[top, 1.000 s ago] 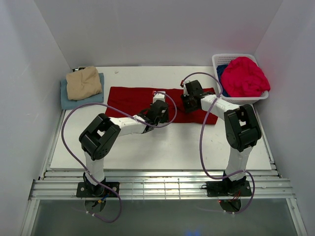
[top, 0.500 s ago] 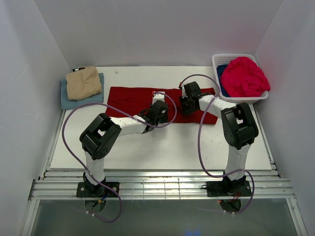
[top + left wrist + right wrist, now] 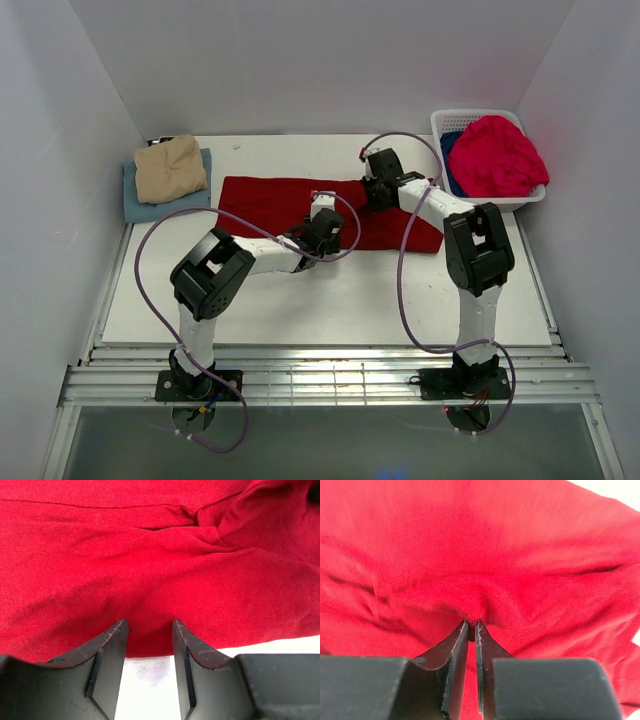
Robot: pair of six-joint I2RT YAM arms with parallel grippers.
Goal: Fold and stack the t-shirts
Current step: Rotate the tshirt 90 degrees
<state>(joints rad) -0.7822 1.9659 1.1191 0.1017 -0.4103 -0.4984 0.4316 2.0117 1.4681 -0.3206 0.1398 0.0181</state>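
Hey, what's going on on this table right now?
Two robot arms are working on a dark red t-shirt that lies spread out. The right gripper is pinched shut on it near its far edge; the left gripper sits open at its near hem. A tan shirt rests on a light blue shirt, far left.

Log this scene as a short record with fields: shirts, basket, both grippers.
working shirt: dark red t-shirt, spread out in the middle
left gripper: jaws open at its near edge
right gripper: jaws shut, pinching its fabric toward the right end
stack: tan t-shirt on light blue t-shirt, far left
white basket: far right; holds pinkish-red t-shirt and deep blue t-shirt
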